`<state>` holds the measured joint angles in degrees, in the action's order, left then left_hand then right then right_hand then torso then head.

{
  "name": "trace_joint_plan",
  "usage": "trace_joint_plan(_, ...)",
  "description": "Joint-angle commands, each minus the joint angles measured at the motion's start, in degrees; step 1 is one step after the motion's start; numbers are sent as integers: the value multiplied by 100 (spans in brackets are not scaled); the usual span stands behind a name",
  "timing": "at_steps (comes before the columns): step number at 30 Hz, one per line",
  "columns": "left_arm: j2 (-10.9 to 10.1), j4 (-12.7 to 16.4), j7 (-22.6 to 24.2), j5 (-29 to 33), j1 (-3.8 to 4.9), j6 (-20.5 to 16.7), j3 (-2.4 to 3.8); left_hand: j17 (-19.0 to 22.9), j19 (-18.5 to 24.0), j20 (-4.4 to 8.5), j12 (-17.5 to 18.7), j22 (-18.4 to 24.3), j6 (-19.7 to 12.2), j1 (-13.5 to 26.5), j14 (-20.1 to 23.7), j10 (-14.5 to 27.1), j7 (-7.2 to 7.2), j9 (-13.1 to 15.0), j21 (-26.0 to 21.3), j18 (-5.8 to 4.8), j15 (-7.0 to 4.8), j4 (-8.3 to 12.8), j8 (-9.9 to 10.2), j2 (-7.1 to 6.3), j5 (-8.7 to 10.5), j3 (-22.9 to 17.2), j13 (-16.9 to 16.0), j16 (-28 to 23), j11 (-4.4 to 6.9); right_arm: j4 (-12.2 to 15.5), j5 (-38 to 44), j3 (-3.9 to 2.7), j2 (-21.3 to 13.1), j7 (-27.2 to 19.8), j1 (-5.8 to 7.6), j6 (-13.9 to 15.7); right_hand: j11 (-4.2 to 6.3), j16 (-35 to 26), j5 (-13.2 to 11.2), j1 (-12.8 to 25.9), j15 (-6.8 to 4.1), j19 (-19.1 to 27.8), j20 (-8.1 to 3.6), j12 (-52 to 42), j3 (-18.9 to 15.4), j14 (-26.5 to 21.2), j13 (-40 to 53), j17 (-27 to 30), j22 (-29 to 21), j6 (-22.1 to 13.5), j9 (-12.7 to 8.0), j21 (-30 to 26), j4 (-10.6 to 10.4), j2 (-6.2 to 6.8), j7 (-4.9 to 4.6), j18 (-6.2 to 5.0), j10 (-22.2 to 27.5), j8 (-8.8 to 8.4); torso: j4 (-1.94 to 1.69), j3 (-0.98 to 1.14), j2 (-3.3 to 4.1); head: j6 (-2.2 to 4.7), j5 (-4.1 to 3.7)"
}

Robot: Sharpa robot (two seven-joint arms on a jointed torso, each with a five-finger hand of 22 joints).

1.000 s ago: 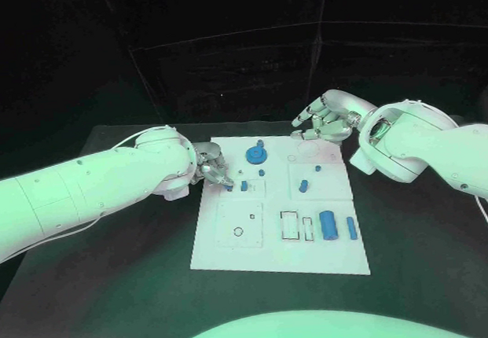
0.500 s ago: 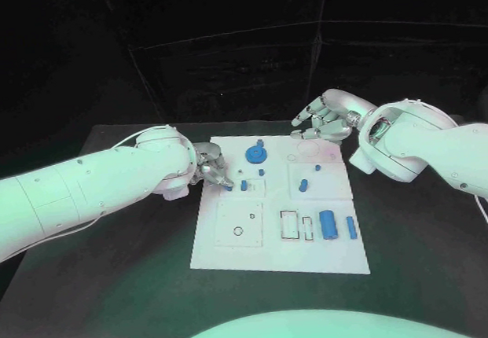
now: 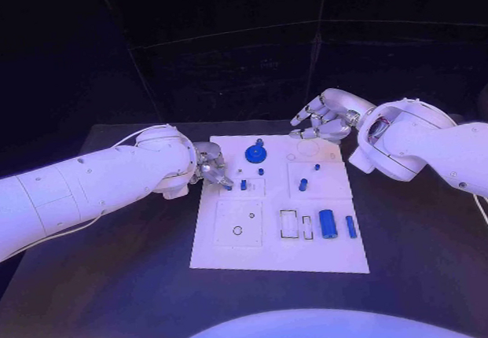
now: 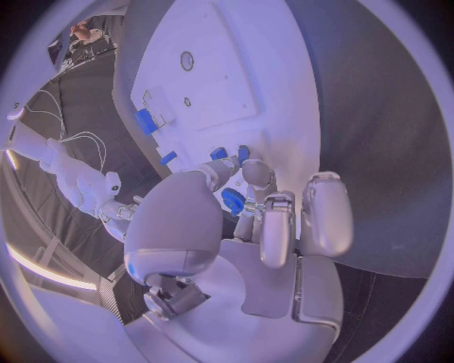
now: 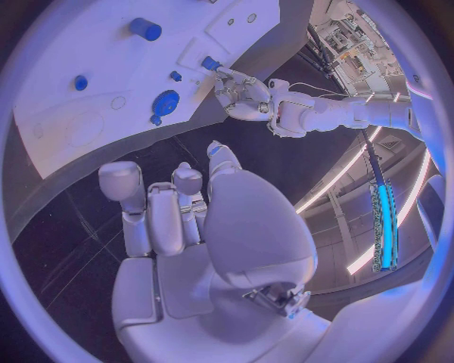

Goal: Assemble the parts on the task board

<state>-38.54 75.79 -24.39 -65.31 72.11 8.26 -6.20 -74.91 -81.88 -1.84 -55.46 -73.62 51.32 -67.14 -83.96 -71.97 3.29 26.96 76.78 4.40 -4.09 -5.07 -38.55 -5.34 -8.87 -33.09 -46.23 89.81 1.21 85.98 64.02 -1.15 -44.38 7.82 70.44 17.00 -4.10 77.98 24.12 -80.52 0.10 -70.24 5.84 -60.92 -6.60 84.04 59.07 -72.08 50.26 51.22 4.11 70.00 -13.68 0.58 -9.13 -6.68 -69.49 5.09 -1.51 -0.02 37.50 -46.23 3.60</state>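
Head view: the task board (image 3: 275, 241) lies mid-table, blue parts (image 3: 328, 224) scattered on it. The left hand (image 3: 210, 168) reaches over the board's left edge; the right hand (image 3: 322, 119) hovers off the far edge, fingers curled on nothing.

Left wrist view: fingertips (image 4: 253, 172) sit beside a small blue part (image 4: 243, 154); whether they grip it, I cannot tell.

Right wrist view: open dark table separates the right hand from the board.

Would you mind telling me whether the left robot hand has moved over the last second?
No: the left robot hand stays at the white task board's left edge.
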Motion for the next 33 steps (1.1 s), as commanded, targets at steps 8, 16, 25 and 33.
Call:
trace_joint_plan(8, 31, -4, 34, 228, -8, 182, -27, -1509, -24, -1, -61, -13, 43, 113, -604, -98, -51, -20, 3, -44, -46, 501, -43, -18, 4, -490, -40, 19, 11, 3, -15, -3, 15, -55, 10, -35, 5, -31, 55, -56, -55, 12, -13, -19, 4, 212, -5, -2, -16, 28, -4, -27, -35, -34, -8, -82, 22, 38, 7, 0, 0, -9, -8)
trace_joint_plan(16, 53, -38, 0, 294, -8, 177, -34, -1509, -44, 21, -115, -59, 147, 367, -604, -135, -98, -81, 29, -52, -74, 303, -21, -71, 7, -101, -95, 19, 47, 5, -23, -3, 14, -54, 10, -44, 5, -30, 57, -58, -56, 10, -13, -18, 4, 213, -8, -4, -11, 28, -4, -25, -36, -34, -8, -81, 24, 39, 0, -1, 0, -7, -25)
trace_joint_plan(25, 126, -140, -62, 310, -8, 139, -36, -1509, -60, 36, -159, -95, 224, 552, -604, -157, -108, -142, 48, -59, -87, 116, 16, -13, 1, 133, -140, 19, 56, -4, -25, -3, 25, -57, 10, -43, 5, -38, 67, -58, -55, 15, -14, -8, 3, 211, -20, 6, -25, 26, -5, -33, -42, -34, -9, -83, 32, 38, -2, -6, 0, -13, -45)
trace_joint_plan(33, 184, -215, -80, 311, -8, 162, -35, -1509, -62, 38, -168, -99, 247, 628, -604, -160, -108, -166, 47, -59, -87, 41, 31, 11, -1, 211, -148, 19, 57, -16, -32, -3, 39, -63, 10, -43, 5, -47, 95, -61, -55, 19, -14, -4, 4, 208, -28, 16, -37, 23, -5, -41, -53, -39, -10, -85, 38, 37, 2, -4, 3, -19, -51)
